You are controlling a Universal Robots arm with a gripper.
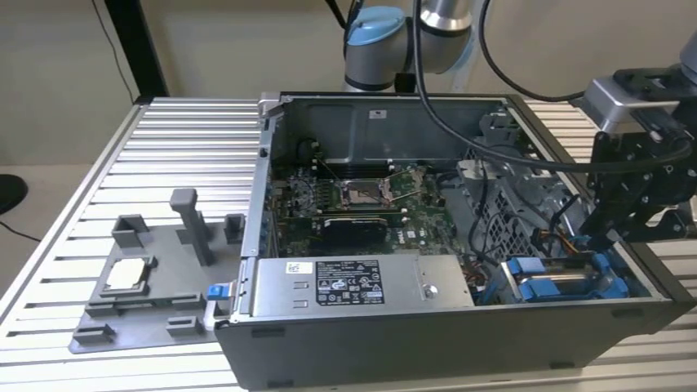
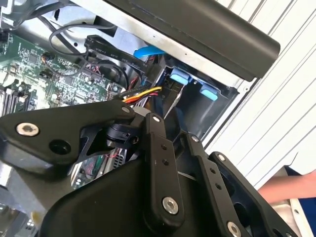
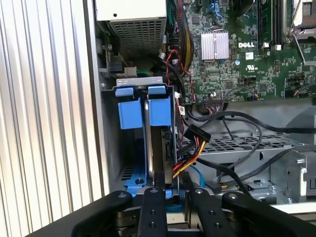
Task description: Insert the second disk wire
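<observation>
At four o'clock in the case (image 1: 436, 347), the gripper (image 1: 623, 237) hovers near the disk wire (image 3: 191, 157); its grip is open and empty; the plug should enter square.

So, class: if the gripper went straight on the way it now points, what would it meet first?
Most likely the blue drive carriers: the gripper points down at them. The disk wire lies just beside that line, so with depth unclear it could be met first.
</observation>
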